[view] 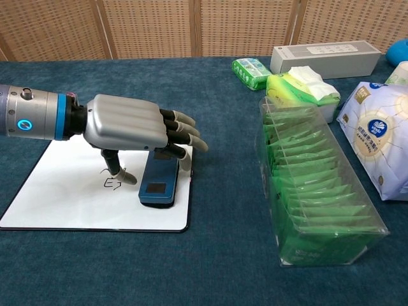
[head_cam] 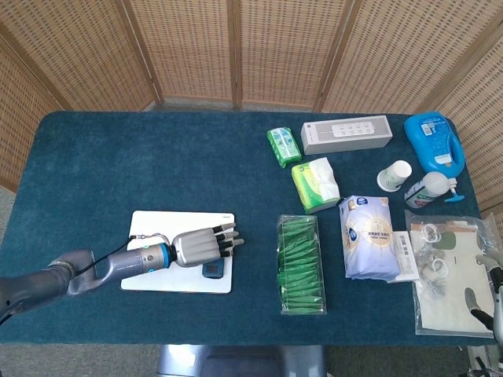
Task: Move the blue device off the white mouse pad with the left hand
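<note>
Chest view — left hand (view: pixel 131 124) arches, fingers spread, over blue device (view: pixel 158 182).

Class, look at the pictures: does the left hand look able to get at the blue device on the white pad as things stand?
Probably yes. The left hand is spread directly above the blue device on the pad, fingers apart and holding nothing, and nothing stands between them.

Right of pad (view: pixel 76 204) — packet box (view: pixel 312 197) stands clear.
</note>
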{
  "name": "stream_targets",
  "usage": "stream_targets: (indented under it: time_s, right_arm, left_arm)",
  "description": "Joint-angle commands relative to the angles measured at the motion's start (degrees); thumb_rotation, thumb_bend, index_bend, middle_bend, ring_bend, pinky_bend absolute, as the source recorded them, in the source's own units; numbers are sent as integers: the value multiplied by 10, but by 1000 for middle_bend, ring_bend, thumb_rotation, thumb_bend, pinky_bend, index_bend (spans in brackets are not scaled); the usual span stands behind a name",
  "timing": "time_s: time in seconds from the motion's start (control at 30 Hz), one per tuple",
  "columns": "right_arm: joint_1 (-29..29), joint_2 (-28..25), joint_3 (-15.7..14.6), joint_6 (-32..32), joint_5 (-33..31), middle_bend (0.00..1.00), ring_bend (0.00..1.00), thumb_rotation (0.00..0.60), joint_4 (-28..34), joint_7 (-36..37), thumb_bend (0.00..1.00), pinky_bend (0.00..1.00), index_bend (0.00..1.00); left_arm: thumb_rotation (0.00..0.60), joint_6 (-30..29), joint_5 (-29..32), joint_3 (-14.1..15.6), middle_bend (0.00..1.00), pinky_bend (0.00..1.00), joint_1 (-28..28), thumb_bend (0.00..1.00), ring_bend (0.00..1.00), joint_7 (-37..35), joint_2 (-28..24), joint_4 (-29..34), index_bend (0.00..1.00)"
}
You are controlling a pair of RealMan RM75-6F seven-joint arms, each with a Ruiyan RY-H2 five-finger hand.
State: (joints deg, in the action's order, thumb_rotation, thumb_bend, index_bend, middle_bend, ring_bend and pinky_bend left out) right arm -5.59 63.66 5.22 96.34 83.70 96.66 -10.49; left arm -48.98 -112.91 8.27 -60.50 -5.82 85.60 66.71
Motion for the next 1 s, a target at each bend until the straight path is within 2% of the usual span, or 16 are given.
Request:
stream_targets:
  time_s: [0.03, 0.57, 0.87, 1.0]
  right_arm:
    - [-1, 0, 0, 1, 0, 226, 121, 600, 0, 0, 315, 246, 268]
    - [-5, -1, 1, 4, 0, 226, 121, 600, -1, 1, 316, 246, 268]
    - [-8, -1, 1, 6, -1, 226, 121, 600, -3, 4, 314, 246, 267]
    - [-12, -3, 1, 11, 1, 226, 121, 600, -4, 9, 310, 246, 267]
  left_arm:
    - [600, -2, 3, 2, 0, 0, -2, 299, 0, -3, 3, -3, 253]
    - [600, -9, 19, 16, 0, 0, -15, 299, 0, -15, 17, -17, 336]
    - [600, -11, 25, 21, 14, 0, -20, 300, 0, -13, 20, -18, 444]
    - [600, -15, 29, 20, 51, 0, -22, 300, 0, -11, 23, -17, 513]
